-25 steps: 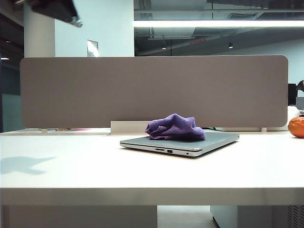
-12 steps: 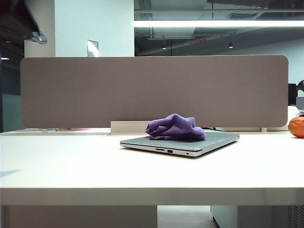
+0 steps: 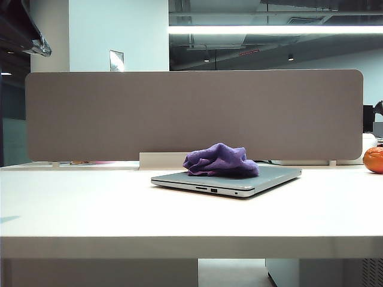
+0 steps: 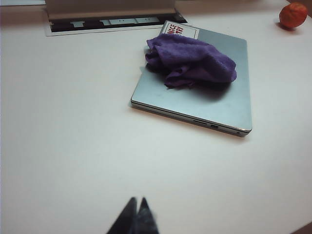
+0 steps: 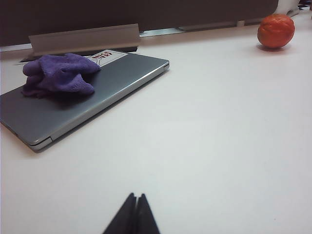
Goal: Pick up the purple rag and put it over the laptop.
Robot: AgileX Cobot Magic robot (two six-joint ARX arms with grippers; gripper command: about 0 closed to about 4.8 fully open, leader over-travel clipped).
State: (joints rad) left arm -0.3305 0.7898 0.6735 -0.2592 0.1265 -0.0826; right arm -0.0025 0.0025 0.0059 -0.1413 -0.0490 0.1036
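From my remote station I see the purple rag (image 3: 221,159) lying bunched on the lid of the closed silver laptop (image 3: 272,176), which sits flat on the white worktop (image 3: 90,203) near its middle, slightly right. The cloth rests toward the far-left part of the lid, touching it, with a broad strip of bare metal showing on the near and right sides. By my reading the job is essentially done: the rag is on the laptop, though it sits as a rumpled heap, not spread across the lid, so it covers only part of it.

My left gripper (image 4: 136,214) hangs high above the near-left of the worktop, well apart from the laptop; its fingers are pressed together and carry nothing. In the exterior view only a dark piece of that arm (image 3: 27,33) shows at the upper left corner.

My right gripper (image 5: 132,215) sits low over the near side of the worktop, to the right of the laptop, fingers likewise closed on nothing.

An orange fruit (image 3: 373,159) stands at the far right edge, well apart from everything else. A white label with red lettering (image 4: 180,30) peeks out at the laptop's far corner, just beside the rag.
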